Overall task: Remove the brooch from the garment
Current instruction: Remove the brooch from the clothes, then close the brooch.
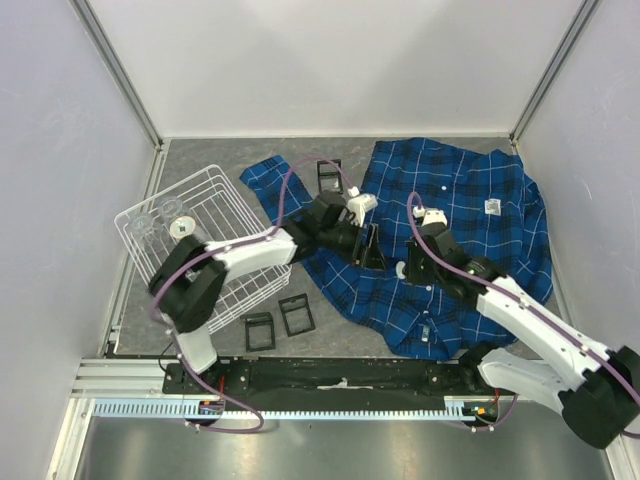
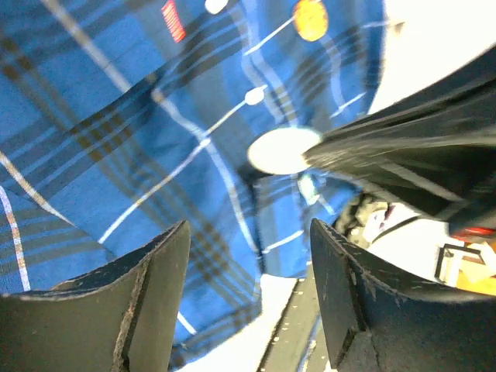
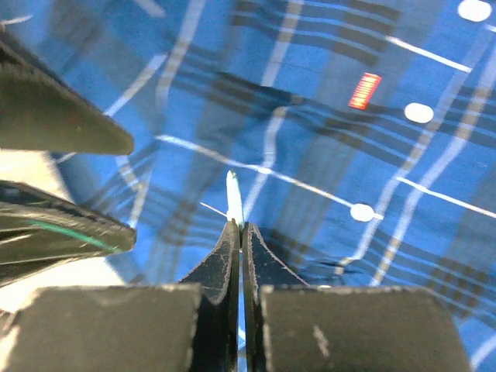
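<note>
Sprawling rumpled bright-blue plaid garment (image 1: 460,180)

Bright, even overhead light in the top view, faint soft shadows beneath the arms, wrist views close and soft, right gripper out of focus, brooch (image 2: 283,151) washed to a white blob, blown-out glare at right, garment (image 3: 325,155) plaid smeared

Bright blue plaid garment (image 1: 460,190) with dark, white lines; white brooch (image 2: 283,149).
</note>
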Action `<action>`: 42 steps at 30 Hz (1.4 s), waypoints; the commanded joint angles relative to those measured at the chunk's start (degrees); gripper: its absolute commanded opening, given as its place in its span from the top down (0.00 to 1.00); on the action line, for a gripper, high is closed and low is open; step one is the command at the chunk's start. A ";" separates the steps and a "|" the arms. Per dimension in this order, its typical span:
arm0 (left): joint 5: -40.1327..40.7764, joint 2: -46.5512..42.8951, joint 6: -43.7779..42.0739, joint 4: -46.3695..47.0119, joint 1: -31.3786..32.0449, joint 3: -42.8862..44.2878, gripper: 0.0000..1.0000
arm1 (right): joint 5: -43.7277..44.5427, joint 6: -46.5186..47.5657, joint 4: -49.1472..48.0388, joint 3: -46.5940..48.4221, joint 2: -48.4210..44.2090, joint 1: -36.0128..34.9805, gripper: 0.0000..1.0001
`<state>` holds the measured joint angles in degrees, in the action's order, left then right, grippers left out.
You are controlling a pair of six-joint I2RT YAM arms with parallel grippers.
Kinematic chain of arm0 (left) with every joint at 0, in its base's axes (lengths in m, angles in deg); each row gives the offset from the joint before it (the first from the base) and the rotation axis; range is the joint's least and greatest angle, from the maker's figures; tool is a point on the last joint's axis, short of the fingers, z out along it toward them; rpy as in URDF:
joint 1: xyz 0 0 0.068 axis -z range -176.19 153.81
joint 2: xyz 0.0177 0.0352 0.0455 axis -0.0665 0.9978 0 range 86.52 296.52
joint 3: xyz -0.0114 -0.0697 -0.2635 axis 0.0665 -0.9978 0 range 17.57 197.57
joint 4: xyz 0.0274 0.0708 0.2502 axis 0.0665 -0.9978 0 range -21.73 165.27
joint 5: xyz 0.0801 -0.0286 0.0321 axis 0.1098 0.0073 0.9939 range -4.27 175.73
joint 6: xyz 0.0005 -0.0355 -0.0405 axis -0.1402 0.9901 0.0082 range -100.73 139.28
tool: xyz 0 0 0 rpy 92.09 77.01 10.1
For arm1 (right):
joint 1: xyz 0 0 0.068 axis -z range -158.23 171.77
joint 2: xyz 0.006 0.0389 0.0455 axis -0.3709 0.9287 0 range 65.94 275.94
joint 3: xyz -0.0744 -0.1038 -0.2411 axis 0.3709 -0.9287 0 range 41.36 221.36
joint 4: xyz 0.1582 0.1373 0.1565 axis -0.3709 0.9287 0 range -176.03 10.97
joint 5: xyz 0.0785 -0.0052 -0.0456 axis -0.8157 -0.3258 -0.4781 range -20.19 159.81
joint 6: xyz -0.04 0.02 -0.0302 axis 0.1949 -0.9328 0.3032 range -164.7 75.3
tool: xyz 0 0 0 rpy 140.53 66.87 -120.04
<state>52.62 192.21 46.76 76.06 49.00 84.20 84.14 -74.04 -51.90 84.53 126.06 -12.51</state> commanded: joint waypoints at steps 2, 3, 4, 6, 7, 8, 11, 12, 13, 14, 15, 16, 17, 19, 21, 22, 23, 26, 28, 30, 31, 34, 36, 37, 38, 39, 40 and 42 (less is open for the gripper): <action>-1.53 -17.78 1.60 1.92 -0.63 -6.94 0.31 | -27.19 8.60 -10.39 -1.52 -7.38 -0.17 1.00; -1.09 -22.58 2.30 2.54 -0.63 -11.13 0.33 | -29.51 8.69 -11.18 -1.61 -7.91 -0.17 1.00; -0.13 -25.07 4.22 4.98 -0.63 -13.69 0.38 | -31.97 9.12 -13.02 -1.78 -8.61 -0.08 1.00; 2.33 -33.82 5.82 6.75 -0.72 -21.17 0.42 | -39.27 8.95 -15.14 -2.57 -9.40 -0.08 1.00; 5.47 -36.41 7.13 8.50 -0.80 -23.54 0.42 | -41.81 9.04 -16.89 -2.92 -9.67 -0.17 1.00; 6.81 -39.39 7.75 9.13 -0.72 -25.74 0.40 | -44.27 9.39 -17.77 -3.10 -9.67 -0.17 1.00; 8.06 -45.39 9.16 8.87 -1.50 -30.33 0.25 | -53.94 7.82 -22.51 -4.15 -9.32 -0.17 1.00; 6.66 -45.83 9.69 9.04 -1.94 -30.85 0.25 | -58.40 6.59 -25.92 -4.94 -9.06 -0.08 1.00; 3.34 -46.27 10.91 9.57 -2.47 -31.12 0.26 | -59.67 5.97 -26.83 -5.12 -9.05 -0.17 1.00; 2.00 -46.45 11.71 10.79 -3.43 -31.73 0.29 | -60.64 5.27 -27.36 -5.30 -8.88 -0.26 1.00; 1.03 -46.89 12.41 11.59 -3.96 -32.26 0.33 | -61.34 4.91 -28.23 -5.56 -8.96 -0.35 1.00; -1.15 -47.33 14.07 12.90 -4.49 -32.96 0.39 | -62.57 4.56 -28.68 -5.74 -9.05 -0.78 1.00; -2.83 -47.68 14.96 16.83 -5.54 -34.62 0.41 | -62.58 4.38 -28.77 -5.91 -9.14 -1.48 1.00; -7.12 -47.51 17.51 19.85 -6.69 -35.60 0.47 | -62.32 4.29 -28.33 -5.83 -9.32 -2.01 1.00; -9.78 -46.72 19.26 24.33 -7.40 -36.66 0.50 | -62.32 4.73 -27.37 -5.48 -9.14 -2.54 1.00; -11.79 -46.28 19.71 25.38 -7.48 -36.83 0.51 | -61.88 4.73 -27.10 -5.39 -9.05 -2.72 1.00; -13.38 -45.14 20.23 28.44 -7.40 -36.84 0.52 | -61.53 4.73 -26.92 -5.39 -9.14 -2.98 1.00; -18.92 -43.03 22.43 31.98 -7.40 -36.84 0.56 | -60.56 4.91 -26.66 -5.30 -8.97 -2.98 1.00; -20.94 -42.67 22.35 32.43 -7.40 -36.75 0.56 | -60.56 5.17 -26.48 -4.95 -8.44 -3.07 1.00; -22.87 -42.15 21.13 31.12 -7.40 -36.14 0.54 | -59.77 5.43 -25.87 -4.60 -8.18 -2.98 1.00; -23.41 -41.71 20.94 30.76 -7.31 -36.05 0.53 | -59.68 5.61 -25.69 -4.42 -8.09 -3.07 1.00; -23.07 -40.91 18.66 26.73 -7.31 -35.17 0.53 | -60.03 5.79 -25.78 -4.24 -7.82 -3.16 1.00; -22.36 -40.83 17.70 26.10 -7.31 -35.25 0.53 | -60.29 5.79 -25.78 -4.33 -7.91 -3.16 1.00; -22.27 -40.39 17.52 26.10 -7.31 -35.25 0.52 | -60.64 5.70 -25.87 -4.33 -8.00 -3.07 1.00; -22.18 -39.95 17.43 26.10 -7.31 -35.25 0.52 | -60.65 5.53 -25.78 -4.42 -8.09 -3.16 1.00; -22.35 -39.60 17.34 26.10 -7.31 -34.99 0.50 | -60.73 5.52 -25.87 -4.42 -8.17 -3.33 1.00; -22.62 -38.55 17.34 26.36 -7.31 -34.90 0.50 | -60.65 5.52 -25.95 -4.33 -8.09 -3.33 1.00; -23.32 -37.67 17.95 27.67 -7.13 -34.64 0.50 | -60.65 5.44 -25.96 -4.16 -7.91 -3.33 1.00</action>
<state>32.54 152.78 66.04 101.99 41.79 47.46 24.60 -68.95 -76.07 78.83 118.28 -15.46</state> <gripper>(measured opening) 0.496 0.010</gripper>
